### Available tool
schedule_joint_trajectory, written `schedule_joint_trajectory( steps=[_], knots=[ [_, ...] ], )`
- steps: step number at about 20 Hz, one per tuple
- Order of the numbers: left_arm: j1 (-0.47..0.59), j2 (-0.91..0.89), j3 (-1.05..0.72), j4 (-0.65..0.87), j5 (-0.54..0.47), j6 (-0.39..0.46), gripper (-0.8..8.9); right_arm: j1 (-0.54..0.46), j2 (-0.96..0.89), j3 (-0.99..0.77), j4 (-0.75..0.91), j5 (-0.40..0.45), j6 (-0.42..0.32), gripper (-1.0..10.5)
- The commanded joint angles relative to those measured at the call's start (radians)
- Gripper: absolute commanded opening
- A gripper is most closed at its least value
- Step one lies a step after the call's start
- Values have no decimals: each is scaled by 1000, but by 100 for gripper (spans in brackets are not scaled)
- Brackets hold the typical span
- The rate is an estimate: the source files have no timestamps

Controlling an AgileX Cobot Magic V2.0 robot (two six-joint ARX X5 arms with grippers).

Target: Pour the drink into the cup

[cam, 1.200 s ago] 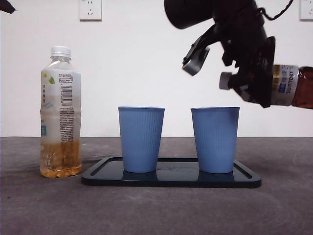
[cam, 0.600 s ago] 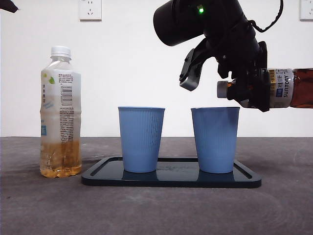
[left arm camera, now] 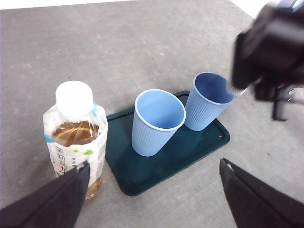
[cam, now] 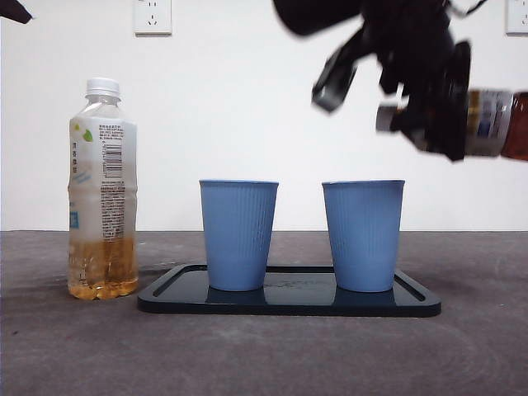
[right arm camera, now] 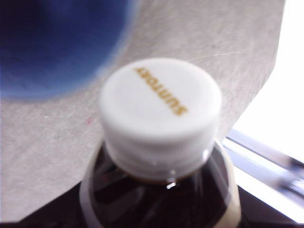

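My right gripper (cam: 441,107) is shut on a dark Suntory drink bottle (cam: 495,124) and holds it lying sideways, high above the right blue cup (cam: 363,235). Its white cap (right arm camera: 160,102) is on and points towards the left blue cup (cam: 238,235). The right wrist view shows a blurred blue cup (right arm camera: 57,42) beyond the cap. Both cups stand upright on a dark tray (cam: 289,303). My left gripper (left arm camera: 152,190) is open and empty, above the table in front of the tray (left arm camera: 190,152). It shows only as a black tip (cam: 12,10) in the front view.
A capped bottle of light tea (cam: 102,190), about a quarter full, stands on the table left of the tray. It also shows in the left wrist view (left arm camera: 76,137) beside the cups. A white wall with sockets is behind.
The right gripper with the dark bottle dipped towards the right cup's rim, then rose well above it and slightly right; it is blurred by motion now. Cups, tray and tea bottle have not moved.
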State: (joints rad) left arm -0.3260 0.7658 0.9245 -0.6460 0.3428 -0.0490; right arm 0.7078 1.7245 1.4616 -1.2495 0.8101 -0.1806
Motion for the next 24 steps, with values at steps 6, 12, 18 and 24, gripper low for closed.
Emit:
schedule_joint_trajectory(
  steps=[6, 12, 18, 24],
  knots=[
    [-6, 5, 5, 11, -12, 19, 436, -60, -194, 31, 115, -298, 77, 185],
    [-6, 5, 5, 11, -12, 19, 436, -200, -357, -43, 332, -474, 80, 185],
    [-6, 5, 5, 13, -11, 19, 436, -382, -582, -411, 750, -655, 157, 185],
    [-6, 6, 5, 10, -11, 19, 436, -474, -619, -695, 1192, -823, 208, 185]
  ],
)
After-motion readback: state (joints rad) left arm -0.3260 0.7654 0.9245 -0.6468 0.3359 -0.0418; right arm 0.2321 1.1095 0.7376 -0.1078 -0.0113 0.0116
